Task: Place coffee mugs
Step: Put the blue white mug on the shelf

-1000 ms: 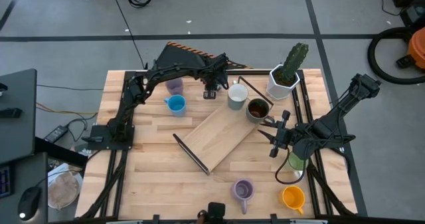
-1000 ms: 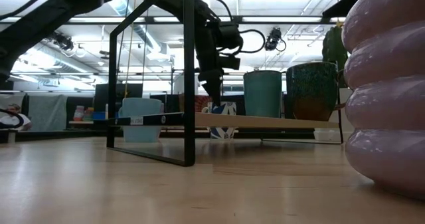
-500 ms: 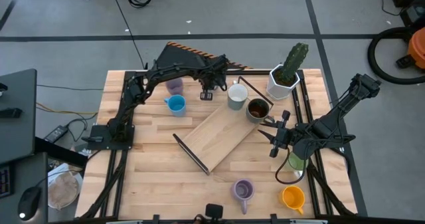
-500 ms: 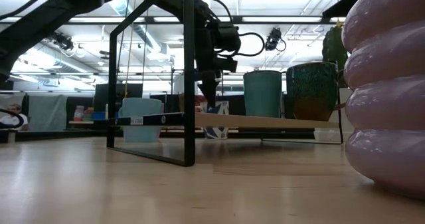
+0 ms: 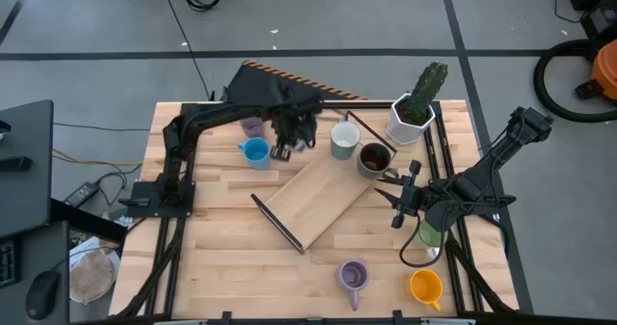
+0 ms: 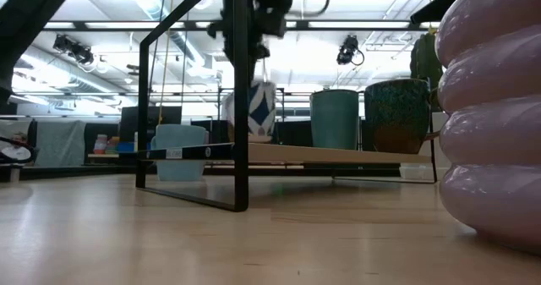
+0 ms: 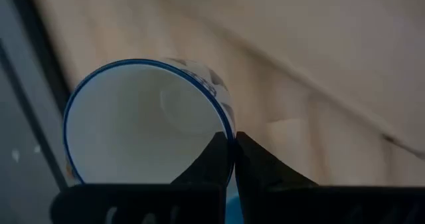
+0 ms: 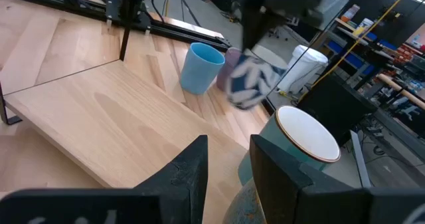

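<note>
A white mug with a blue pattern (image 6: 252, 109) hangs above the table's far part, with my left gripper (image 5: 282, 149) shut on it. A blue mug (image 5: 255, 151) and a lavender mug (image 5: 253, 125) stand beside it on the table. A grey-white mug (image 5: 344, 140) and a dark brown mug (image 5: 374, 158) stand on the far end of the slanted wooden shelf board (image 5: 318, 195). My right gripper (image 5: 397, 207) waits open near the dark brown mug, touching nothing. A green mug (image 5: 431, 233) sits under that arm. Another lavender mug (image 5: 353, 277) and an orange mug (image 5: 425, 286) stand at the near edge. My left gripper pinches the patterned mug's blue-edged rim (image 7: 224, 127), one finger inside the cup and one outside. The fingers come from above, pointing down. The mug hangs below them, mouth up, lifted clear of the table and the board.
A white angular pot with a cactus (image 5: 412, 113) stands at the far right corner. The board's black wire frame (image 6: 241, 99) rises at its near end. Bare tabletop lies at the near left (image 5: 222, 257).
My left gripper has risen and gone toward the table's left and near edges, taking the patterned mug with it. The mug stood on the table beside the board's far end and now hangs clear above it.
</note>
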